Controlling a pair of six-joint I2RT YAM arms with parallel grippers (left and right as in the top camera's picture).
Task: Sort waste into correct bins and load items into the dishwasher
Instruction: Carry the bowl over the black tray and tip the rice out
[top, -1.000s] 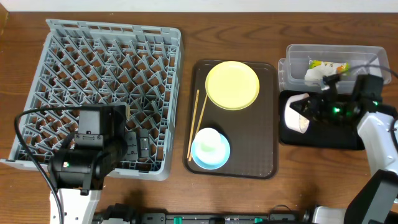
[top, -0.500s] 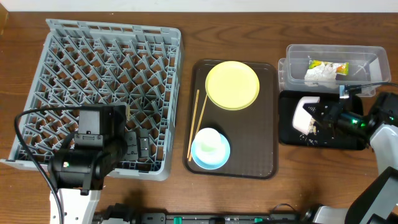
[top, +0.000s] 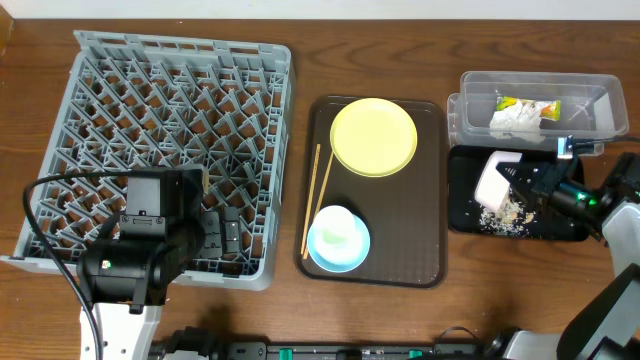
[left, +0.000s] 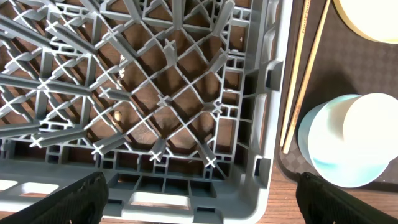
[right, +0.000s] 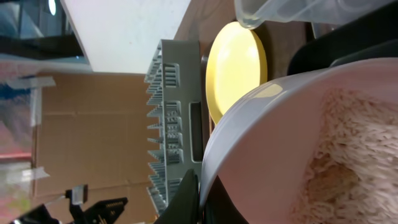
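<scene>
My right gripper (top: 530, 183) is shut on the rim of a white bowl (top: 495, 178), tipped on its side over the black tray (top: 462, 215). Beige crumbs (top: 510, 210) lie on the tray below it. In the right wrist view the white bowl (right: 298, 124) fills the lower right of the frame with crumbs (right: 348, 162) inside, my fingers (right: 202, 193) pinching its rim. The clear tub (top: 590, 95) holds a green-yellow wrapper (top: 525, 103) and a white tissue (top: 512, 122). My left gripper (left: 199, 196) is open above the grey rack's (top: 150, 110) front right corner.
A brown serving tray (top: 430, 200) in the middle holds a yellow-green plate (top: 373, 137), wooden chopsticks (top: 316, 195) and a light blue bowl (top: 330, 258) with a small white cup (top: 338, 230) in it. The left arm's body covers the rack's front edge.
My right gripper has tipped the white bowl further over the black tray, and beige crumbs have spilled out onto the tray. The left arm has not moved.
</scene>
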